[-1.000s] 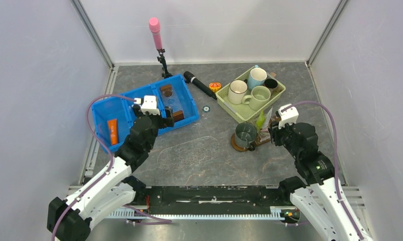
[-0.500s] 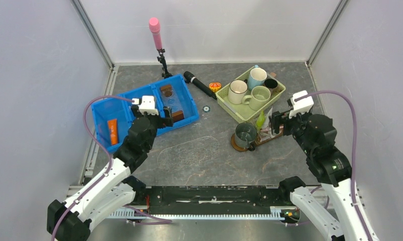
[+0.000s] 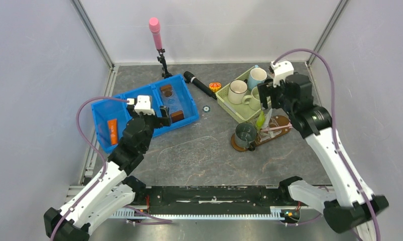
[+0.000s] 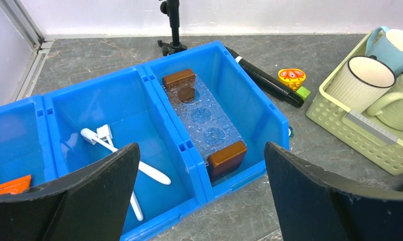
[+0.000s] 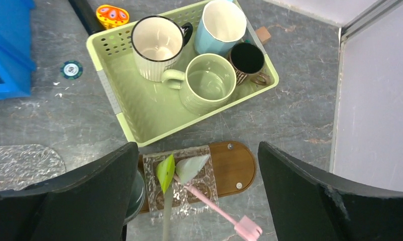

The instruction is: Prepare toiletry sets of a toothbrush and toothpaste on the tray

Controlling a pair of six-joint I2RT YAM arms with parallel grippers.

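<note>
An orange tube (image 4: 12, 184) lies in the blue bin's (image 4: 229, 85) leftmost compartment; a white toothbrush (image 4: 124, 160) lies in the middle one, probably light, stiff and slick, best pinched across mid-handle; the left gripper (image 4: 200, 160) hangs over it, jaws wide, empty; on the tray (image 5: 234, 165) rest a green tube (image 5: 165, 173) and pink toothbrush (image 5: 214, 206); the right gripper (image 5: 198, 150) hovers above, spread wide, empty

The tray's (image 5: 239, 166) right end is bare — a grey-green mug (image 3: 245, 134) blocks its left end, the green basket (image 5: 134, 108) stands just behind.
</note>
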